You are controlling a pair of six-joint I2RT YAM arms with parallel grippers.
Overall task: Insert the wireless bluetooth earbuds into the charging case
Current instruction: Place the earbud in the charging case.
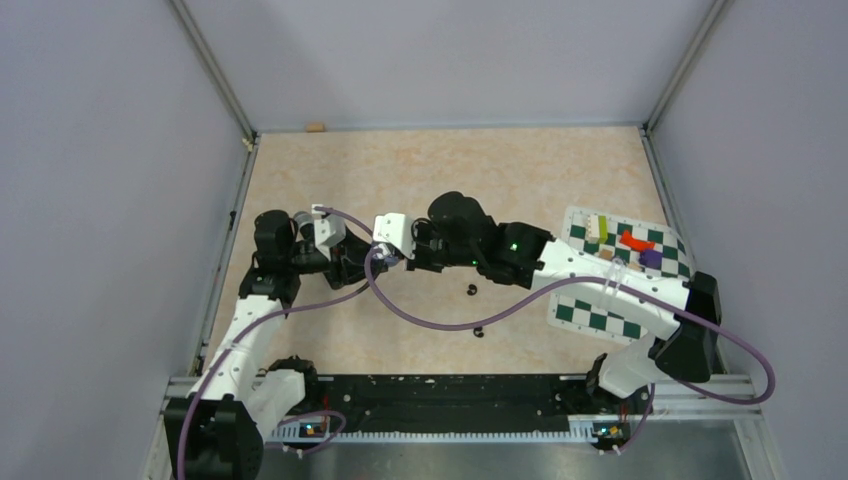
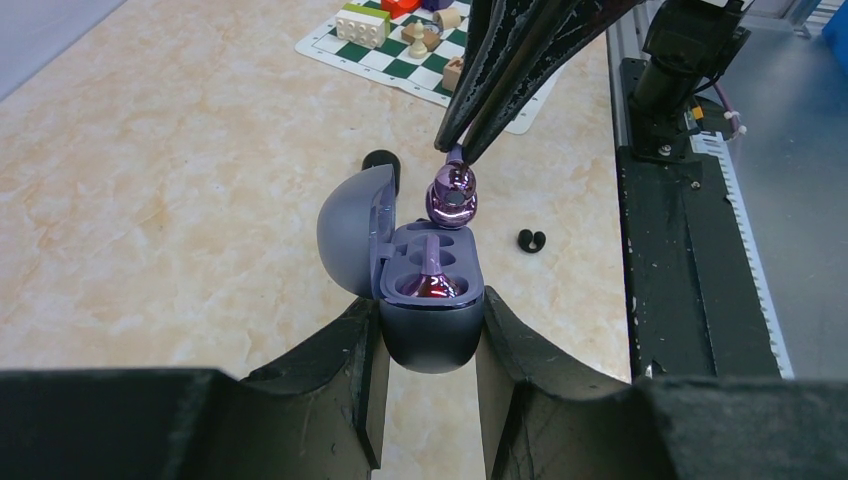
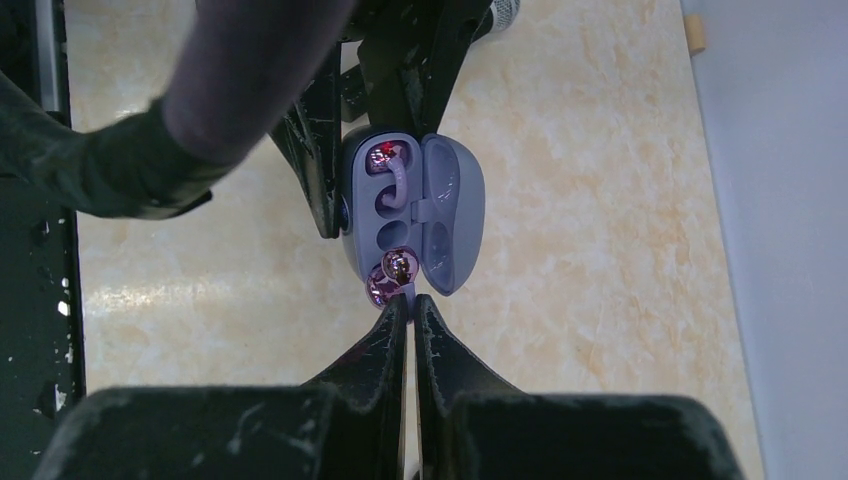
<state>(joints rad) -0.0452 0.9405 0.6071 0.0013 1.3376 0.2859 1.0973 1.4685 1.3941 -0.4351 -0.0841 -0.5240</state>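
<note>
Marble-look tabletop, left end effector clamped on open case, right end effector pinching purple earbud

A beige, marble-patterned tabletop sits boxed in by plain pale lavender walls on three sides — silver metal posts run up the back corners. A black rail crosses the near edge. Light is even and soft.
</note>
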